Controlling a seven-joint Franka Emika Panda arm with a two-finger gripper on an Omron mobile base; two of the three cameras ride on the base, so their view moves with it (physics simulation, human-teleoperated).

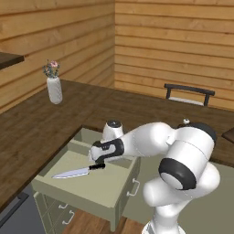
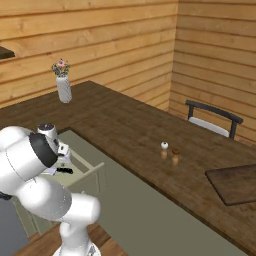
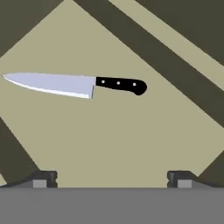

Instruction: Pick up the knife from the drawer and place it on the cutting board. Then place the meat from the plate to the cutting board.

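The drawer (image 1: 77, 195) stands pulled out from the counter, pale sage-green. The knife (image 1: 75, 172) lies flat on its floor, silver blade pointing left and black handle to the right. My gripper (image 1: 98, 159) hangs open just above the handle end, holding nothing. In the hand view the knife (image 3: 74, 84) lies across the upper half, and my gripper (image 3: 112, 179) has its fingertips (image 3: 43, 178) wide apart below it. The dark brown cutting board (image 2: 235, 182) lies on the counter far to the right. The plate and the meat are out of view.
A white vase with flowers (image 1: 54, 89) stands at the back of the brown counter (image 1: 41, 128). Two small shakers (image 2: 169, 152) stand mid-counter between drawer and board. A dark chair (image 2: 212, 117) is behind the counter. Smaller drawers (image 1: 61, 212) sit below the open one.
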